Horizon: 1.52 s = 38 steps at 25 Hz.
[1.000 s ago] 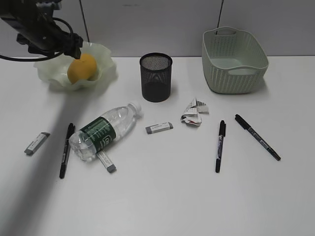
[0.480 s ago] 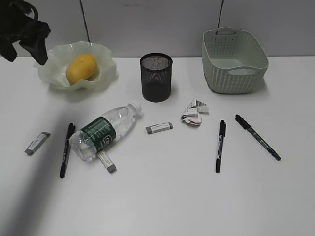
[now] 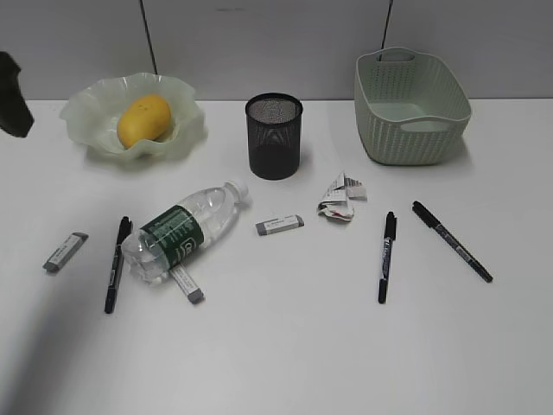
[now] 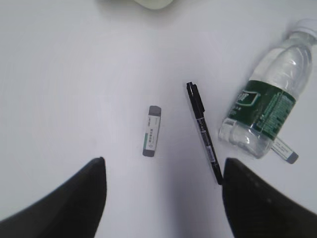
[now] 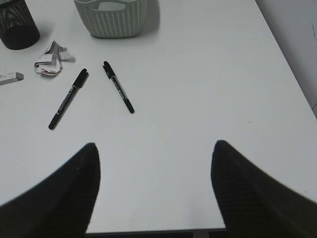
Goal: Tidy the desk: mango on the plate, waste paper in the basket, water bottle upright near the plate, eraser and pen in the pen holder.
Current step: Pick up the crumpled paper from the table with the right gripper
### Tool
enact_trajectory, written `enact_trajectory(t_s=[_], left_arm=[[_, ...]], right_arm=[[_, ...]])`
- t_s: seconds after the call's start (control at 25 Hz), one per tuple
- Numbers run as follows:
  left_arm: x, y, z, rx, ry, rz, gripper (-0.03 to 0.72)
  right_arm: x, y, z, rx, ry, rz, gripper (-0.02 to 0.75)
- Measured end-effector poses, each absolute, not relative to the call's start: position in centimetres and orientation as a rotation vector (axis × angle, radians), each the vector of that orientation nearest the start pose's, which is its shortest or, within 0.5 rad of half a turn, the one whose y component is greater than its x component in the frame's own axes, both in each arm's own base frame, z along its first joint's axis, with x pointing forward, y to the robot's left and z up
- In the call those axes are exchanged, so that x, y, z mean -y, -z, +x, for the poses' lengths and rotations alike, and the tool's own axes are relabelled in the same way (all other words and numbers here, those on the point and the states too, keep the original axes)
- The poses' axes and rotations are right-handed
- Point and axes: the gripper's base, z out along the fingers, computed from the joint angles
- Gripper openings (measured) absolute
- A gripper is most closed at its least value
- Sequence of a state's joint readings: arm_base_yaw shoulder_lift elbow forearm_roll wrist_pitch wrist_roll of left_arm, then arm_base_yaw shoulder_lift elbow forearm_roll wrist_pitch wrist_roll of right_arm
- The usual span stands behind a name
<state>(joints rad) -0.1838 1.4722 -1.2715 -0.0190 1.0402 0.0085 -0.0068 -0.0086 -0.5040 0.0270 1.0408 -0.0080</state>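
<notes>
The mango (image 3: pixel 143 120) lies in the wavy-rimmed plate (image 3: pixel 91 121) at the back left. The water bottle (image 3: pixel 182 230) (image 4: pixel 267 114) lies on its side. The waste paper (image 3: pixel 341 199) (image 5: pixel 49 59) sits right of the black mesh pen holder (image 3: pixel 274 136). Three erasers lie loose: left (image 3: pixel 65 252) (image 4: pixel 151 131), under the bottle (image 3: pixel 187 285), and middle (image 3: pixel 279 225). Pens lie left (image 3: pixel 114 264) (image 4: pixel 204 132) and right (image 3: pixel 386 256), (image 3: pixel 451 240). My left gripper (image 4: pixel 163 171) is open and empty, high above the left eraser. My right gripper (image 5: pixel 154 153) is open and empty over the right front desk.
The pale green woven-look basket (image 3: pixel 411 105) (image 5: pixel 111 17) stands at the back right. The desk's right edge (image 5: pixel 292 69) and front edge (image 5: pixel 153 231) show in the right wrist view. A dark part of the left arm (image 3: pixel 12 104) shows at the far left.
The left arm has drawn back from over the plate to the left edge of the exterior view, leaving the mango in the plate. Nothing else moved.
</notes>
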Motion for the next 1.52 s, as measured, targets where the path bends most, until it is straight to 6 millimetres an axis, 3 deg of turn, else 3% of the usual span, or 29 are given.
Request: enact_trajectory(t_s=[0.52,0.88,1.12,1.52], left_arm=[[3.1,-30.4,12.9,-2.430,0.191,0.195,0.543],[1.4,-30.1,4.5,-2.149,0.193,0.194,0.543],[0.9,-29.2,1.7,-2.135,0.187,0.203,0.543],[0.8,-28.4,1.6,-2.177,0.172,0.208,0.543]], right_arm=[[-0.2,-28.0,-0.6,-2.012,-0.023,-0.002,0.550],[-0.2,-28.0,-0.6,-2.012,-0.023,-0.002,0.550],[-0.2,-28.0,-0.6,-2.012,-0.023,-0.002,0.550],[-0.3,-28.3,-0.3,-2.018,-0.029,-0.002,0.550]])
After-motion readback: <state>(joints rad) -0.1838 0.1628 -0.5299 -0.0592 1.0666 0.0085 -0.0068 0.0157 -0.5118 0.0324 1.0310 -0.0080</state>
